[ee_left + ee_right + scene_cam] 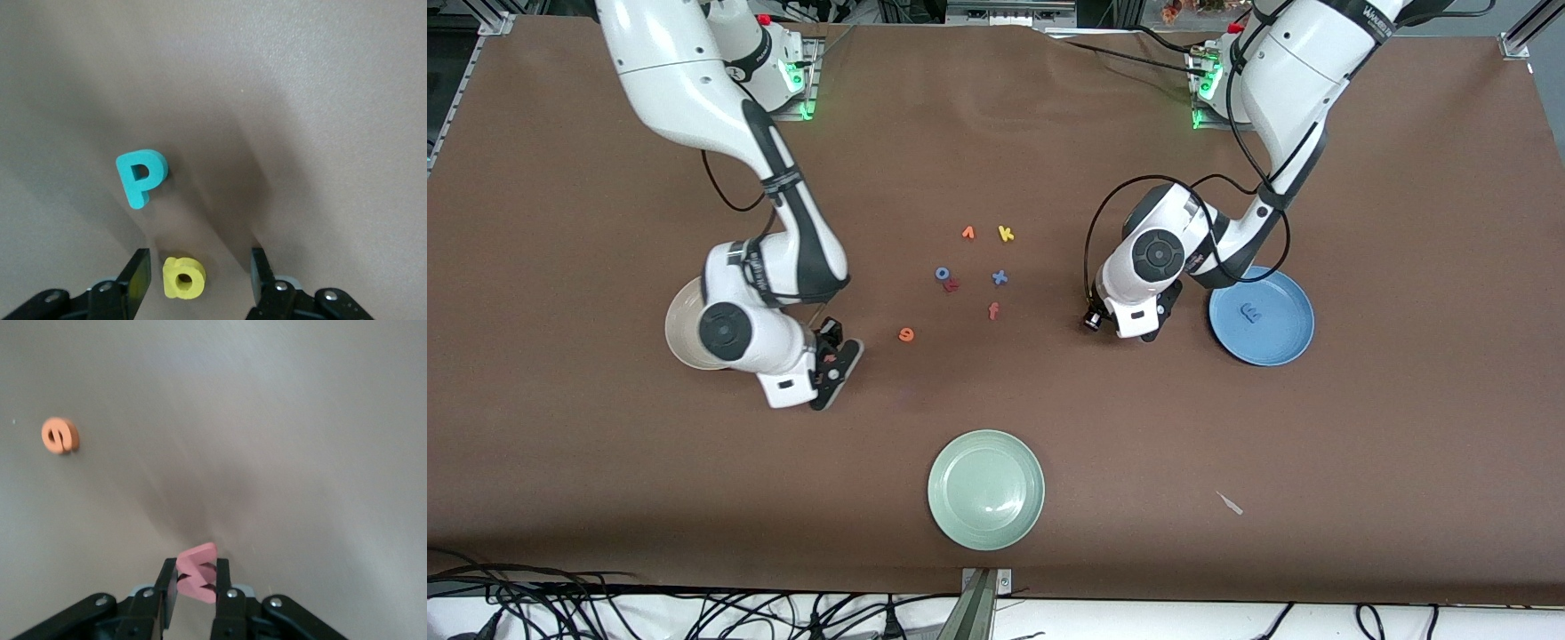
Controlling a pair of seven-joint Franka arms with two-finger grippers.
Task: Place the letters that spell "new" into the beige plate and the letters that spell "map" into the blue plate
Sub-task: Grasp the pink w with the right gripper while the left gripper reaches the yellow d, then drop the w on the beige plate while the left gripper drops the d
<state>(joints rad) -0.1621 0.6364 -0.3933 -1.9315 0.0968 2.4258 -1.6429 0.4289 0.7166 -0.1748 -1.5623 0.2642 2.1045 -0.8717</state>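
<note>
Starting at the front camera's edge, I count three plates. The pale green plate [985, 489] is the nearest one, with a small white scrap [1230, 503] on the table toward my left arm's end.

My right gripper [197, 579] hangs over the table just beside the beige plate [675, 329], which my right arm largely covers. Its two fingers are clenched on one salmon-red w [197, 572], gripped by its edges. The orange e [906, 334] lies alone on the table near it.

My left gripper [198, 267] is low over the table beside the blue plate [1261, 316]. Its two fingers [139, 275] stand apart, released, one on each side of the yellow a [183, 277]. One finger is close to the letter, and the other leaves a clear gap. The teal p [141, 179] lies flat just past the a, apart from it. One periwinkle m [1252, 313] lies in the blue plate.

Seven loose letters sit mid-table in the front view. After the e come the orange f [993, 310], the blue x [1000, 277], the dark red r [951, 284] touching the blue o [943, 273], then farthest a small orange letter [968, 233] I cannot read and the yellow k [1006, 234].
</note>
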